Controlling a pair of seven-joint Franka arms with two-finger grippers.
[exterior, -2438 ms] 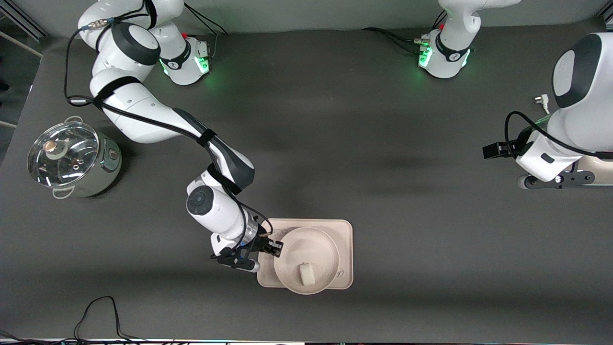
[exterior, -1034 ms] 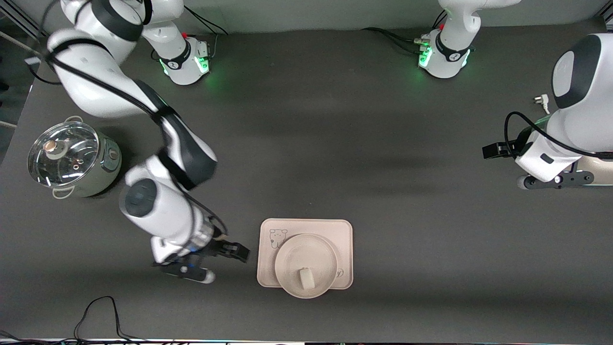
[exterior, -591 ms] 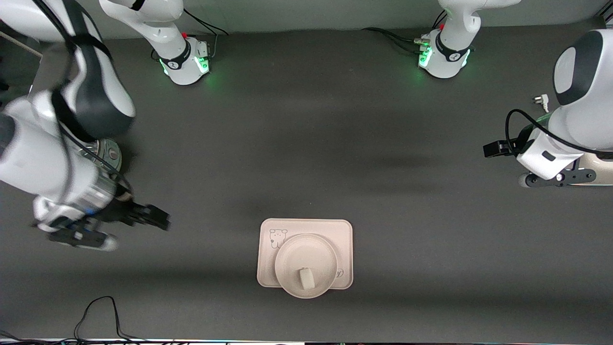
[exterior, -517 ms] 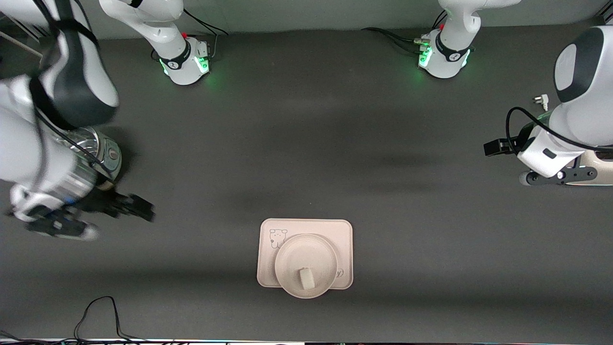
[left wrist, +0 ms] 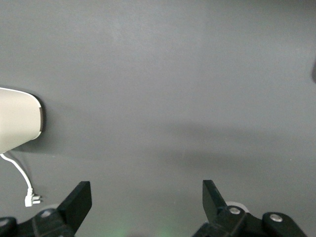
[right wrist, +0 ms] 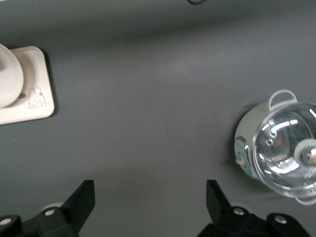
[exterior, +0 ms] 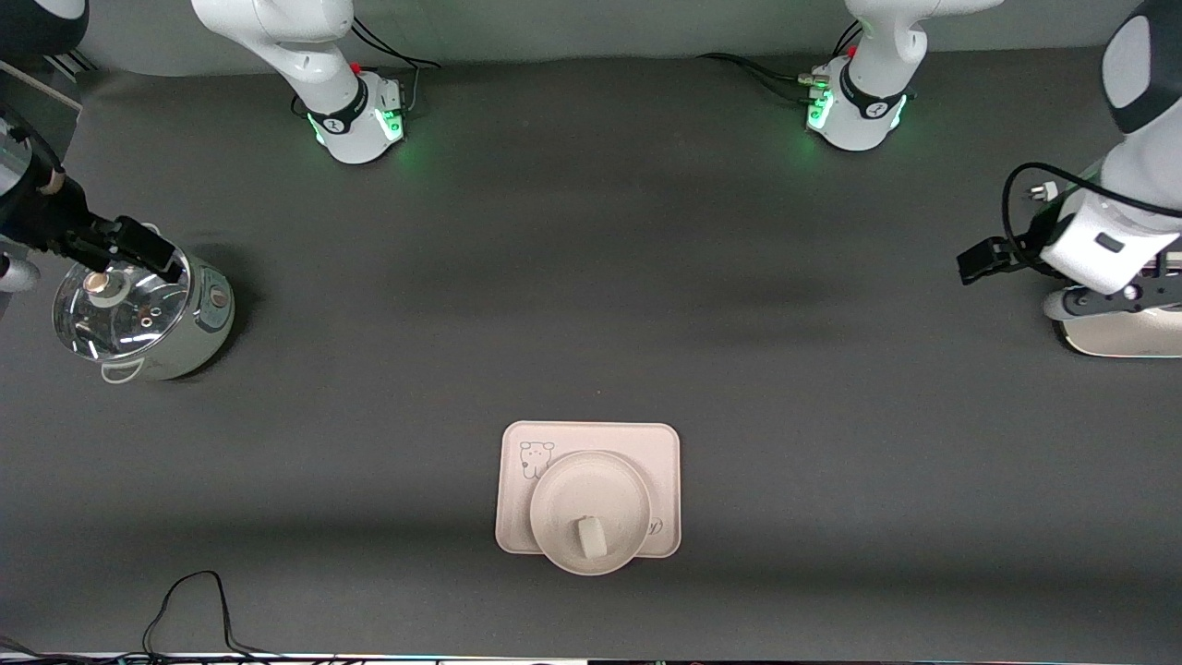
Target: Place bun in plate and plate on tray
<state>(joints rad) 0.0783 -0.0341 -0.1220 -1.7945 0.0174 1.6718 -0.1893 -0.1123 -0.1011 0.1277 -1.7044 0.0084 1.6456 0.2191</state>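
Observation:
The small white bun [exterior: 588, 537] lies in the round cream plate [exterior: 591, 482]. The plate sits on the cream-pink tray [exterior: 651, 445], overhanging the tray's edge nearest the front camera. A corner of the tray [right wrist: 34, 101] and the plate's edge [right wrist: 6, 79] also show in the right wrist view. My right gripper [exterior: 152, 251] is open and empty, up over the lidded pot [exterior: 138, 309] at the right arm's end of the table; its own view shows it [right wrist: 150, 197] open. My left gripper [exterior: 981, 260] is open and empty above the left arm's end of the table; its own view shows it [left wrist: 146, 197] open.
The green pot with a glass lid [right wrist: 284, 145] stands at the right arm's end. A beige object [exterior: 1122, 334] and a white plug [exterior: 1042, 191] lie at the left arm's end; both show in the left wrist view, object [left wrist: 17, 121] and plug [left wrist: 30, 200]. A black cable [exterior: 185, 600] lies at the near edge.
My right gripper let go of the plate on the tray and swung away to above the pot. The left arm lifted a little. Plate, bun and tray have stayed put.

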